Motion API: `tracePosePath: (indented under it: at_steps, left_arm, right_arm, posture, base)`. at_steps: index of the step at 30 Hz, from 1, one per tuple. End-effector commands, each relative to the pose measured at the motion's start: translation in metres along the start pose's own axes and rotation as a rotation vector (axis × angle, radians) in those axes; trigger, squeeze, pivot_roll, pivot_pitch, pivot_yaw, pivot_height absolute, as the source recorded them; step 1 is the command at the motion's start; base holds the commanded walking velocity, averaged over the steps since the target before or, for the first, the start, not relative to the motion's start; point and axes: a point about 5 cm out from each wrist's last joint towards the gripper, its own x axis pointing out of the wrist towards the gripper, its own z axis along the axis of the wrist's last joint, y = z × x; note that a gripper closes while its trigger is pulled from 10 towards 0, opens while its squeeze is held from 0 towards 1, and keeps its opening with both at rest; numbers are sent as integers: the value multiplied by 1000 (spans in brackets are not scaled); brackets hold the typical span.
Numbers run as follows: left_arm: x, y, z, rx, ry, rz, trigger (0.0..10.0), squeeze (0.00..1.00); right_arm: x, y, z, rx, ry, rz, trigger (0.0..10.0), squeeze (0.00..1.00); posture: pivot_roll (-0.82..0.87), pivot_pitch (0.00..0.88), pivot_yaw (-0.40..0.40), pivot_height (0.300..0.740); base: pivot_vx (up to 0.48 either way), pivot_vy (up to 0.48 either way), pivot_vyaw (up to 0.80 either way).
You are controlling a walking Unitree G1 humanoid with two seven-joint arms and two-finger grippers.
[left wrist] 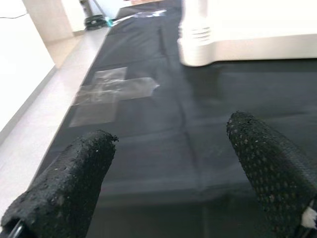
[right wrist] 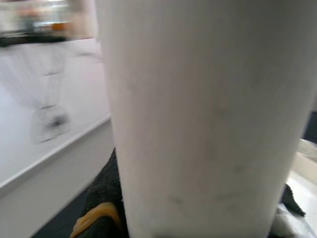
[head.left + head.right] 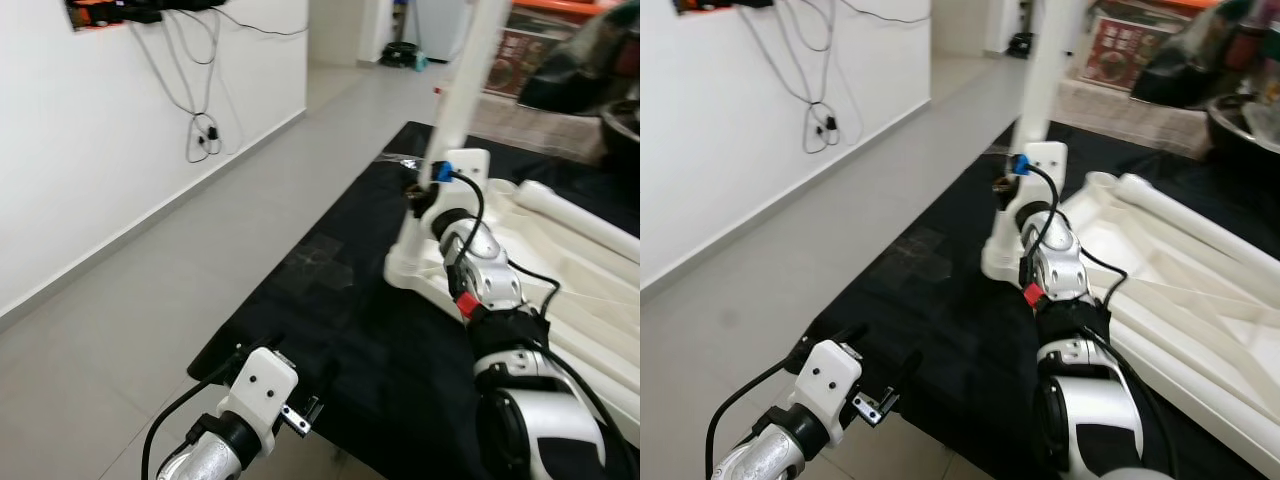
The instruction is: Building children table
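Note:
A white children's table [image 3: 585,300] lies upside down on a black mat [image 3: 330,330]. At its near corner a white table leg [image 3: 465,80] stands upright in its socket [image 3: 415,265]. My right gripper [image 3: 428,192] is shut on this leg low down. In the right wrist view the leg [image 2: 198,119] is very close, with a black finger [image 2: 101,198] against its side. Over the mat's near edge, well short of the table, my left gripper [image 3: 880,352] hangs open with nothing between its fingers [image 1: 74,178].
Another white leg [image 3: 580,222] lies across the overturned table. A patch of clear tape [image 1: 111,91] sits on the mat. Grey tile floor [image 3: 150,300] runs along a white wall with hanging cables [image 3: 203,130] on the left. Boxes and dark clutter [image 3: 580,60] stand behind.

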Motion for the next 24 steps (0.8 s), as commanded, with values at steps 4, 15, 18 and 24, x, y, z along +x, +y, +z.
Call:
tracePosePath:
  at_steps: [4,15,18,24]
  left_arm:
    - [1,0,-3,3,12,-5,10000,0]
    - [1,0,-3,3,11,-3,10000,0]
    - [1,-1,-3,3,12,-4,10000,0]
    - [1,-1,-4,5,12,-10,10000,0]
  right_arm:
    - [-13,-32,-14,-10,53,-252,0,0]
    - [-11,35,22,187,-171,246,10000,0]
    - [-8,39,25,264,-124,533,10000,0]
    - [-24,30,17,331,23,1080,10000,0]
  posture:
    - [128,88,-50,740]
    - [128,87,-49,740]
    - [127,82,-46,740]
    - [134,68,-54,740]
  base:
    - [0,0,0]
    - [0,0,0]
    - [0,0,0]
    - [0,0,0]
